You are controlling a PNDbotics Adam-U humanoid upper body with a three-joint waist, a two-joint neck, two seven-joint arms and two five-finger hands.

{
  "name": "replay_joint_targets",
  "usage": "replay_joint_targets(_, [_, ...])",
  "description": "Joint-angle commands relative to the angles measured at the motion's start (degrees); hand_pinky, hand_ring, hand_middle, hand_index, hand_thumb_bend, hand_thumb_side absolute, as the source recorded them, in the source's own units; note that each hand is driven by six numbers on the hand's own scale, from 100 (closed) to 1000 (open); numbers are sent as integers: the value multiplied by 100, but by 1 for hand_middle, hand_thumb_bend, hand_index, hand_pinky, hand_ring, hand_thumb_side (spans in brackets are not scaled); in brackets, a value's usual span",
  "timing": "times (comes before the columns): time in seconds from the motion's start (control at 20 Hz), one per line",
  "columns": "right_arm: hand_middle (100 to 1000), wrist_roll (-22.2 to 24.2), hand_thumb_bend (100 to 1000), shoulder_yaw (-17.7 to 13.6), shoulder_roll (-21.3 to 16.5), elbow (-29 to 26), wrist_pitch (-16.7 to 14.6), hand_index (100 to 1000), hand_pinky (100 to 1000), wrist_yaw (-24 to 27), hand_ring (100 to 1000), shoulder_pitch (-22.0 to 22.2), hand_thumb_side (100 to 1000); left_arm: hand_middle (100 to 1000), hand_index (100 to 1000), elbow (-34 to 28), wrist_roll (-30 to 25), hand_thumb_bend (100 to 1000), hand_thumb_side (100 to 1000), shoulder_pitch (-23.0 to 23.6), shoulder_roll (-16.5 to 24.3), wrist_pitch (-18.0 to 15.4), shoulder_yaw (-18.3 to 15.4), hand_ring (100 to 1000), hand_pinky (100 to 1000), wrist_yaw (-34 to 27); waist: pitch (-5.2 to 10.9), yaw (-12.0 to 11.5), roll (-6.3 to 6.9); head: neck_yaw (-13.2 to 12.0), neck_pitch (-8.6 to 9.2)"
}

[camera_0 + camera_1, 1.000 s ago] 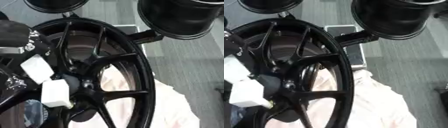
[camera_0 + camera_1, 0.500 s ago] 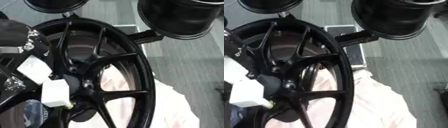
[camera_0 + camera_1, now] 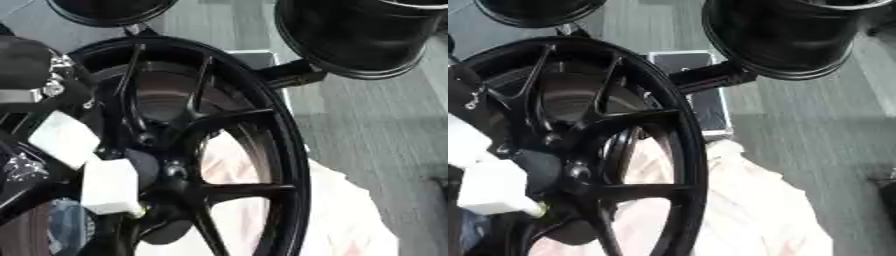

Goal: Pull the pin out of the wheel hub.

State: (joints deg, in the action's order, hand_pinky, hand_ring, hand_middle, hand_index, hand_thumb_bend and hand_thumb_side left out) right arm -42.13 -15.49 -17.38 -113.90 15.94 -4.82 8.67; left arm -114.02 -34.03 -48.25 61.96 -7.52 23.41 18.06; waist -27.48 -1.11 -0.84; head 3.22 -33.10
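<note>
A black spoked wheel (image 3: 262,150) lies face up and fills the left of both views, its hub (image 3: 171,172) low at the centre left. My left hand (image 3: 109,187) comes in from the left edge, black and silver with two white blocks, and lies against the spokes just left of the hub. A small pale yellow tip (image 3: 535,210) shows at the lower white block's corner, next to the hub; I cannot make out what it is. No grasp can be made out. My right hand shows in neither view.
A second black rim (image 3: 359,35) hangs at the upper right and a third (image 3: 105,10) at the top left. A pale pink cloth (image 3: 350,215) lies under the wheel. A grey box (image 3: 697,85) with a black bracket (image 3: 710,77) stands behind it on grey flooring.
The white blocks of my left hand are in about the same place against the spokes. The wheel has turned slightly clockwise.
</note>
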Motion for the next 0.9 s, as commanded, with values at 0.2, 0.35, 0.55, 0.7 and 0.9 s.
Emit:
replay_joint_targets(0.2, [572,-5,100,-48,-44,-69,-11,656,562,24,621,49,470,341,502,-57,202,464,100,-31,200,103,-173,480,643,86,169,-4,-12,18,82])
replay_joint_targets(0.35, [572,-9,100,-53,-43,-69,-11,656,563,20,621,57,470,312,484,-57,259,454,100,-41,204,105,-249,470,641,86,178,-15,-16,32,83])
replay_joint_targets(0.55, [572,-33,100,-76,-36,-69,-4,656,563,9,621,83,470,293,472,-57,392,463,100,-144,201,83,-551,480,646,-22,196,-65,-17,81,70])
replay_joint_targets(0.7, [572,-56,100,-91,-44,-69,1,656,563,-4,621,106,470,289,464,-57,468,481,100,-236,222,10,-830,488,646,-66,216,-110,-5,130,44])
replay_joint_targets(0.9, [572,-85,100,-107,-60,-69,5,656,562,-20,621,118,470,273,455,-57,598,475,100,-333,236,20,-1201,478,645,-241,247,-181,21,179,22])
